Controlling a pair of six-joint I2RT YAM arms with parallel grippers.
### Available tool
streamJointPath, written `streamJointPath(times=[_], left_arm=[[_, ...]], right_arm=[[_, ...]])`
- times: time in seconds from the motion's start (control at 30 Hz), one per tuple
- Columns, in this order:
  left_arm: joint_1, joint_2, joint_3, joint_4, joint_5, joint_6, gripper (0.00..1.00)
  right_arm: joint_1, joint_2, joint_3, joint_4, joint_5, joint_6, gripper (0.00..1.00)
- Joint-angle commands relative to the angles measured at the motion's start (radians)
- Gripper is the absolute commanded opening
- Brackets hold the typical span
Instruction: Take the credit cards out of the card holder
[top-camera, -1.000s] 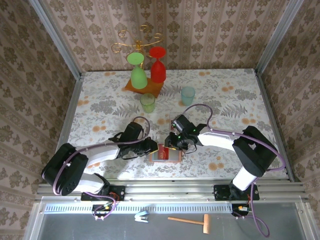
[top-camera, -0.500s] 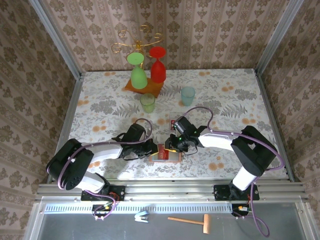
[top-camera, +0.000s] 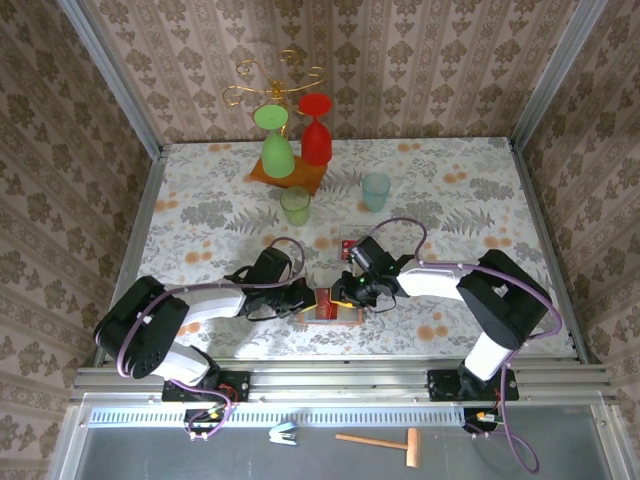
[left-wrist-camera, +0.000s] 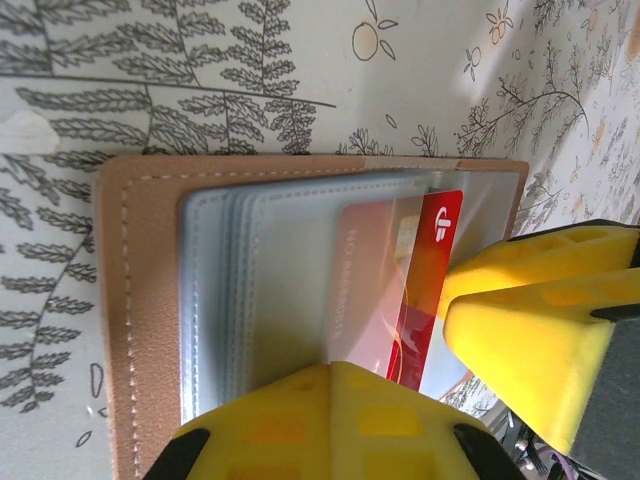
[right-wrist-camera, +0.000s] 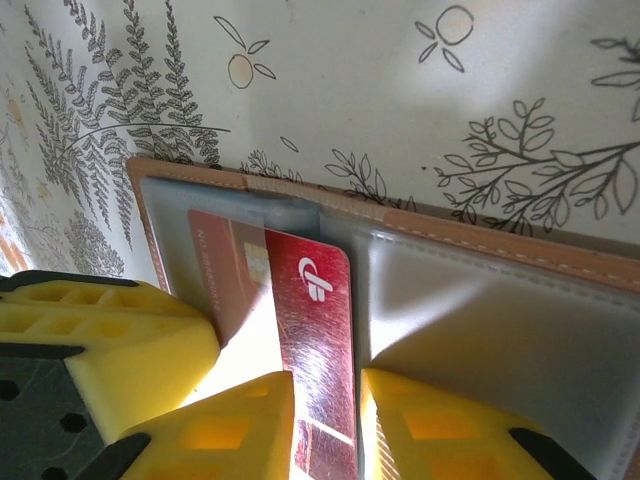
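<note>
Card holder (left-wrist-camera: 140, 300): lay open on the floral table (top-camera: 450, 190), near its front edge, between both grippers.
Credit cards (right-wrist-camera: 310, 320): red, partly drawn out of a clear sleeve (right-wrist-camera: 470, 310) by the fold.
Right gripper (right-wrist-camera: 325, 425): fingers part open around the red card's end.
Left gripper (top-camera: 306, 296): one finger pressed on the holder's half — gripper shut.

Black-and-white arms (top-camera: 200, 305) (purple cables (top-camera: 400, 219)).
</note>
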Motion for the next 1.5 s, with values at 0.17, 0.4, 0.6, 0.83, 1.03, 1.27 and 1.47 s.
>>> streamJointPath(times=[0.17, 0.4, 0.6, 0.83, 1.03, 1.27, 1.47], left_arm=[[0.000, 0.017, -0.024, -0.025, -0.017, 0.009, 0.05], [0.002, 0.019, -0.025, -0.022, -0.017, 0.008, 0.05], [0.004, 0.019, -0.027, -0.023, -0.017, 0.009, 0.05], [0.006, 0.014, -0.030, -0.023, -0.015, 0.009, 0.05], [0.008, 0.004, -0.034, -0.025, -0.018, 0.007, 0.06], [0.009, -0.002, -0.042, -0.024, -0.023, 0.004, 0.06], [0.009, -0.007, -0.048, -0.026, -0.027, 0.003, 0.06]], right_arm=[[-0.011, 0.037, -0.032, 0.079, -0.057, 0.038, 0.22], [-0.015, 0.021, -0.046, 0.110, -0.067, 0.052, 0.18], [-0.017, -0.004, -0.050, 0.112, -0.063, 0.055, 0.14], [-0.021, -0.003, -0.055, 0.110, -0.056, 0.054, 0.11], [-0.023, -0.019, -0.064, 0.092, -0.041, 0.045, 0.11], [-0.034, -0.056, -0.080, 0.054, -0.024, 0.022, 0.10], [-0.056, -0.087, -0.104, 0.040, -0.021, 0.009, 0.10]])
